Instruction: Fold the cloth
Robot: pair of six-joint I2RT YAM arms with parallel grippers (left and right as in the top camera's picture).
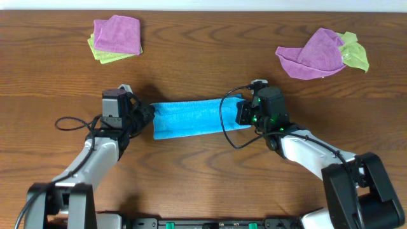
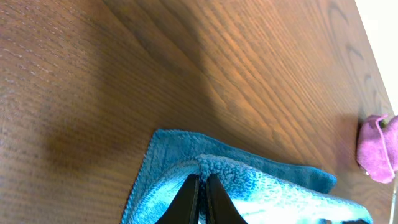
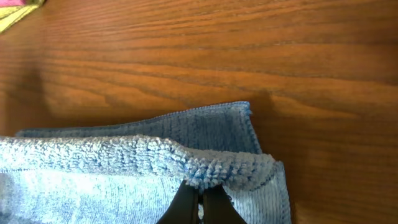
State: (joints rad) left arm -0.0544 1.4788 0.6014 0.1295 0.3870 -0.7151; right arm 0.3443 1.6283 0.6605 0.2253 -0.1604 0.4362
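Wood table (image 1: 203, 57): cloth (image 1: 197, 117) long axis left-right; left tool (image 2: 201, 182), right tool (image 3: 200, 191) clamped on its ends

One blue cloth (image 1: 191, 117), two purple cloths (image 1: 117, 34) (image 1: 315, 54), two green cloths (image 1: 100, 55) (image 1: 357, 56), two pincers (image 1: 150, 116) (image 1: 243, 113).

far left: folded purple cloth (image 1: 117, 34) atop flat light-green cloth (image 1: 102, 56) | far right: crumpled purple cloth (image 1: 315, 55) touching crumpled light-green cloth (image 1: 357, 56) | under all: wooden table (image 1: 203, 63)

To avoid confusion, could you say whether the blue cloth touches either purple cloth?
No, bare table separates the blue cloth from the left purple cloth and the right purple cloth.
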